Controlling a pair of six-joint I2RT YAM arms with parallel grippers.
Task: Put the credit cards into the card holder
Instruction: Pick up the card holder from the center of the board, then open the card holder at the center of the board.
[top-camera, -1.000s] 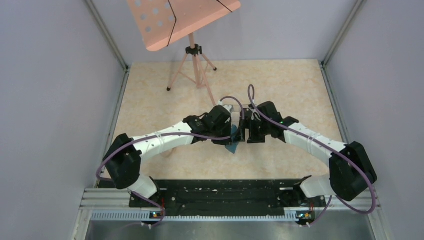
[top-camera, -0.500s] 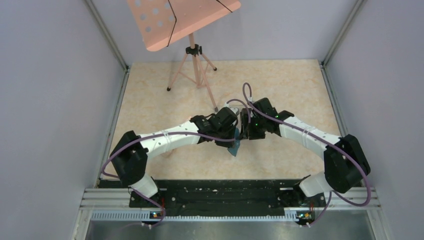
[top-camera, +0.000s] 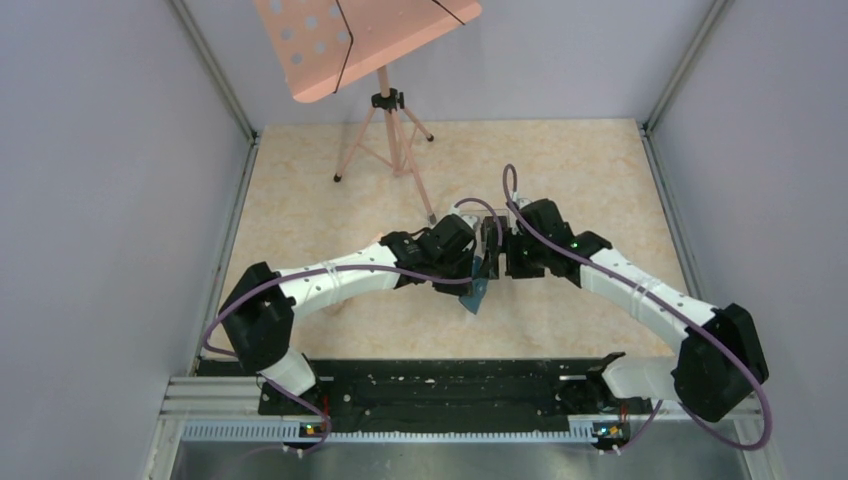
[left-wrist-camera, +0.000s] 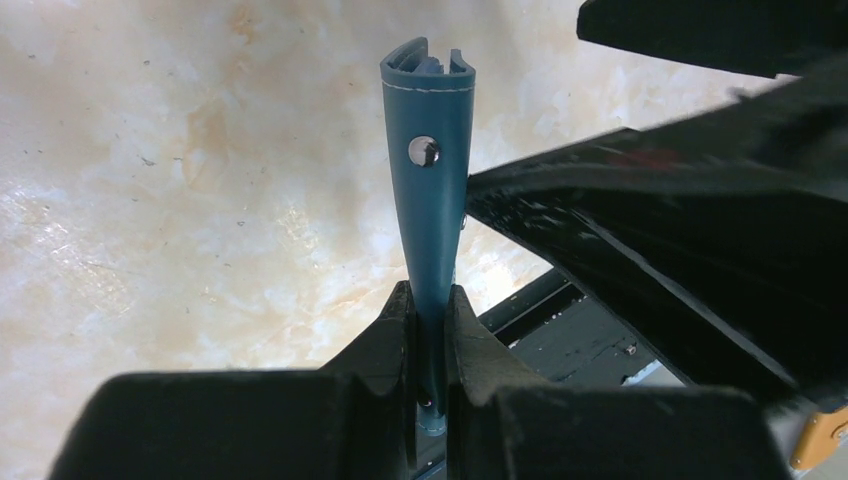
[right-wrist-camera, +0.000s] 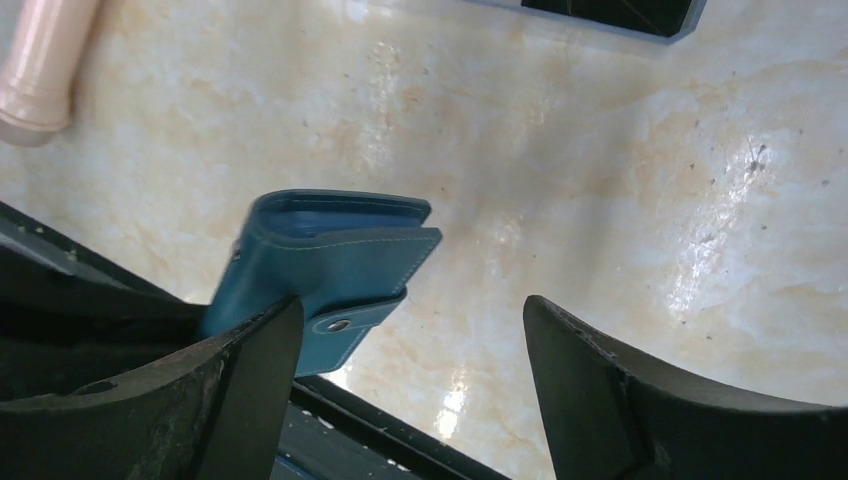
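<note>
The card holder (left-wrist-camera: 430, 200) is a teal wallet, folded, seen edge-on with a small shiny stud. My left gripper (left-wrist-camera: 430, 320) is shut on its lower end and holds it up above the table. The top view shows the card holder (top-camera: 476, 296) hanging just below the left gripper (top-camera: 470, 278). My right gripper (right-wrist-camera: 410, 330) is open, and the card holder (right-wrist-camera: 330, 260) with its snap tab sits by the left finger (right-wrist-camera: 230, 380). In the top view the right gripper (top-camera: 500, 258) is close beside the left one. The credit cards are out of view.
A pink music stand (top-camera: 385, 110) on a tripod stands at the back left; one of its feet (right-wrist-camera: 40, 70) shows in the right wrist view. A pale-rimmed box with a dark inside (right-wrist-camera: 600, 12) lies at that view's top edge. Grey walls enclose the marbled table (top-camera: 600, 180).
The right arm shifted slightly and stayed close beside the left gripper. Its jaws stayed wide open. The left gripper kept its hold and shifted slightly right.
</note>
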